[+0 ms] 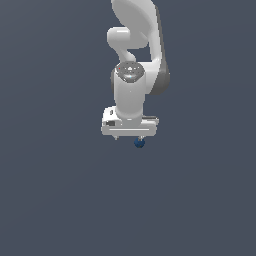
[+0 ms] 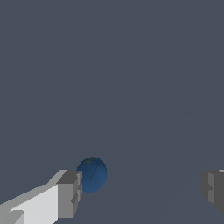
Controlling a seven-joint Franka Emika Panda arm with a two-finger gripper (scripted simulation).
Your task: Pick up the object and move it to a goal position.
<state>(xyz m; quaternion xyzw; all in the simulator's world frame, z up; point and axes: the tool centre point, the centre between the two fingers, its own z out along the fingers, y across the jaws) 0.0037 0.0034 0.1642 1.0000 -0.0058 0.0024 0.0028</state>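
The small dark blue glossy ball (image 1: 139, 143) shows just below the white gripper body in the exterior view, toward that view's right. My gripper (image 1: 129, 138) points downward over it. In the wrist view the ball (image 2: 92, 174) sits between the two grey fingers, right beside one fingertip (image 2: 70, 194) and far from the other fingertip (image 2: 213, 188). The gripper (image 2: 142, 188) is wide open and holds nothing. I cannot tell whether the near finger touches the ball.
A plain dark grey-blue surface (image 1: 60, 200) fills both views. The white arm (image 1: 135, 30) rises behind the gripper in the exterior view. No other objects or goal marker show.
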